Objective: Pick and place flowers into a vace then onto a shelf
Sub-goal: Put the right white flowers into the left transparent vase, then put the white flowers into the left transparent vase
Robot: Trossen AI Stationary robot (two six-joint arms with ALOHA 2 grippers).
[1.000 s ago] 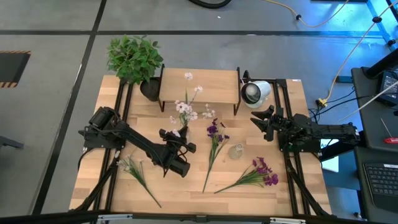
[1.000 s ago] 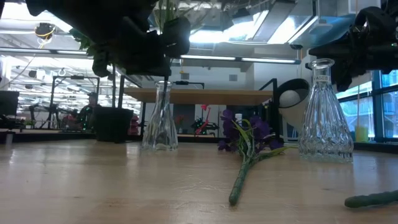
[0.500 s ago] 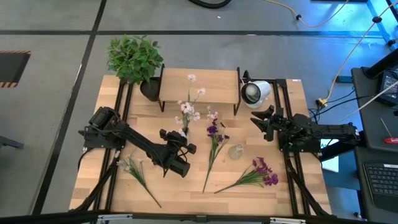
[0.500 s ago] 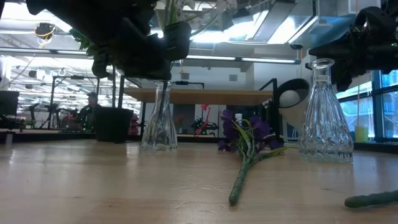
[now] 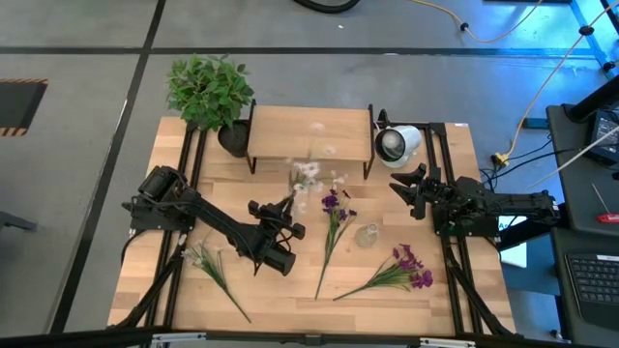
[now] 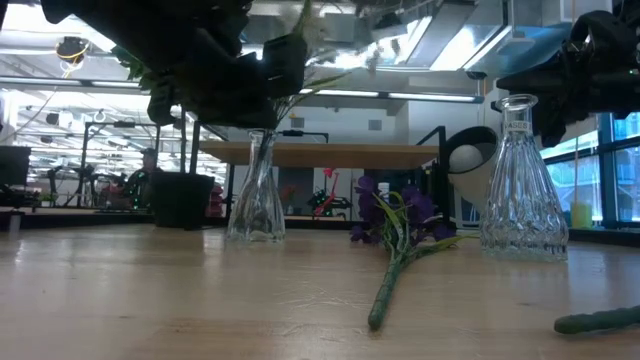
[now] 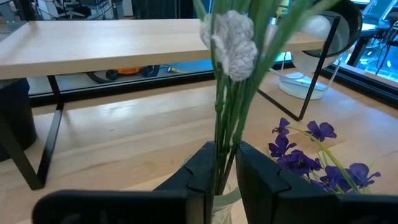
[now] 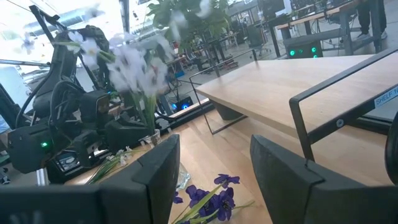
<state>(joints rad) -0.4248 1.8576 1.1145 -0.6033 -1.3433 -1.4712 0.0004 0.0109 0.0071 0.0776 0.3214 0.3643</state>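
My left gripper [image 5: 282, 211] is opening around a bunch of white-pink flowers [image 5: 308, 174] above a slender clear vase [image 6: 256, 195]. The blossoms [image 7: 233, 37] are blurred and lean toward the table's right. The vase stands on its base, and in the high view the gripper hides it. A second, wider clear vase [image 6: 521, 185] stands right of centre [image 5: 368, 235]. The shelf [image 5: 309, 130] stands on its black legs at the far edge. My right gripper [image 5: 416, 188] waits open near the right edge [image 8: 214, 180]. My left gripper is letting go of the bunch of green stems [image 7: 219, 140] between its two fingers [image 7: 202, 171], low on the stems. The stems rise from the fingers and tilt toward the table's right, with the blossoms on top. The stems' lower ends show inside the slender vase.
Two purple flowers lie on the table, one at centre [image 5: 334, 217] and one near right [image 5: 401, 271]. A white-pink flower [image 5: 213, 266] lies near left. A potted plant [image 5: 208, 87] stands at the far left corner, and a white round lamp [image 5: 397, 143] beside the shelf's right end.
The held flowers have swung from nearly upright, with blossoms over the shelf, to leaning toward the table's right and near side. They are blurred with motion. My left gripper has stayed over the slender vase and has begun to open.
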